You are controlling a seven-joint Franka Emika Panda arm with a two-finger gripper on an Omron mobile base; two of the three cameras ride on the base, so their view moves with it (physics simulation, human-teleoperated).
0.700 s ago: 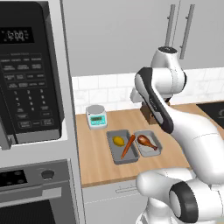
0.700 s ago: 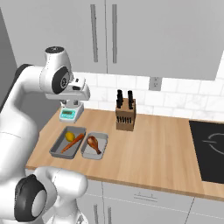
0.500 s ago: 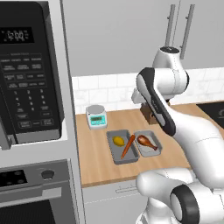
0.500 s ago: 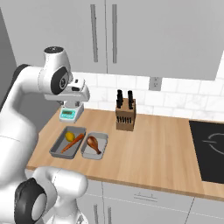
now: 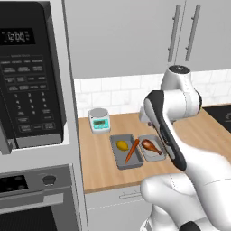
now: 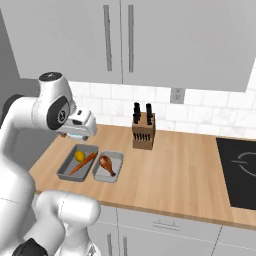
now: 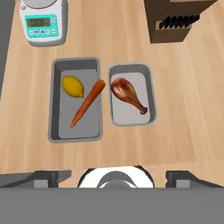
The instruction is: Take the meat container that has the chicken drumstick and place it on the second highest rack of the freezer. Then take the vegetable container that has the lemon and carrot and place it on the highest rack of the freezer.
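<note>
Arm shifted against the earlier frames: claw now lower, trays unmoved. Claw point(image 7: 115, 176) held high above the wooden surface point(image 7: 188, 100), fingers spread wide, nothing gripped. Meat container point(image 7: 131, 95) with chicken drumstick point(image 7: 128, 94) resting on the surface straight ahead of the claw and slightly right in the hand view, long axis running away from the claw. Vegetable container point(image 7: 75, 99) with lemon point(image 7: 73, 86) and carrot point(image 7: 88, 103) just beside, parallel. Next reach judged near-vertical descent onto meat container's rim.
</note>
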